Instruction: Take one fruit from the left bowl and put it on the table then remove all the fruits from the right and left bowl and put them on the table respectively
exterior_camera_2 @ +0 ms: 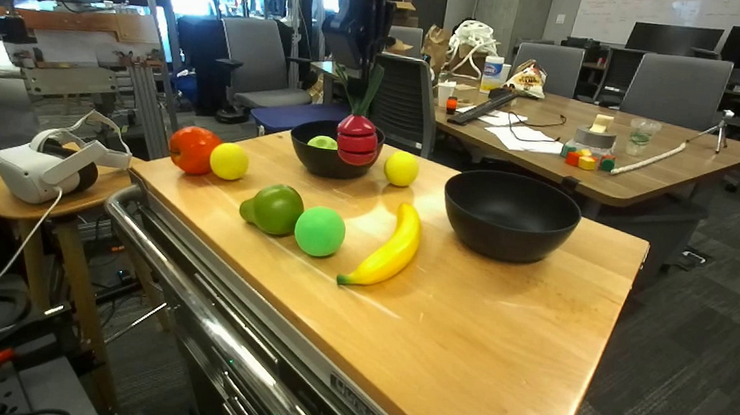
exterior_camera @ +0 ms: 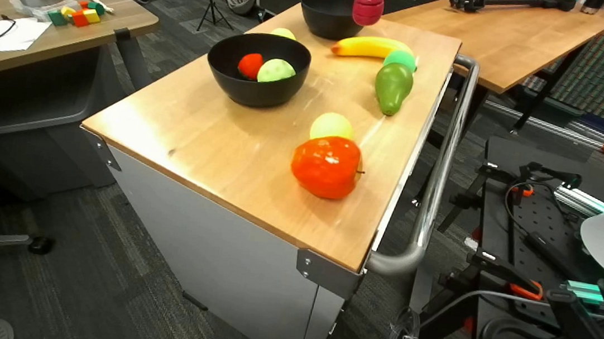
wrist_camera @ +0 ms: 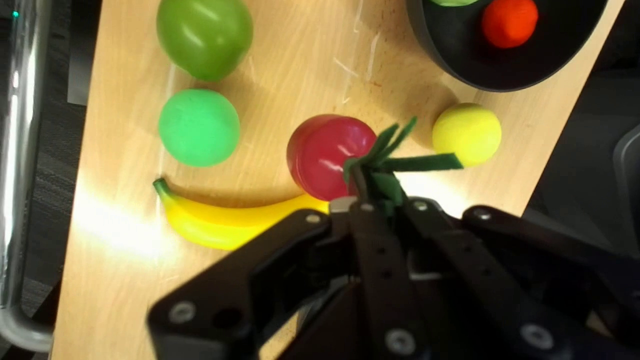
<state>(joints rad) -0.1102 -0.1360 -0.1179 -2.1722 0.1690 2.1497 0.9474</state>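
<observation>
While a red-orange fruit (exterior_camera_2: 190, 149) lay leftmost on the table (exterior_camera_2: 466, 341) in an exterior view, a yellow ball (exterior_camera_2: 229, 161) sat just beside it, then a pear-shaped fruit (exterior_camera_2: 278, 209) and a green ball (exterior_camera_2: 320, 231). Next, a black bowl (exterior_camera_2: 312, 160) held a pale-green fruit (exterior_camera_2: 322, 142) and a scarlet fruit (wrist_camera: 510, 22). The gripper (wrist_camera: 392, 202) pinched a red bulb (exterior_camera_2: 357, 141) by its leaves (wrist_camera: 422, 163), above the table. Rightward came a banana (exterior_camera_2: 396, 251), another yellow ball (exterior_camera_2: 401, 169) and a second black bowl (exterior_camera_2: 507, 239).
</observation>
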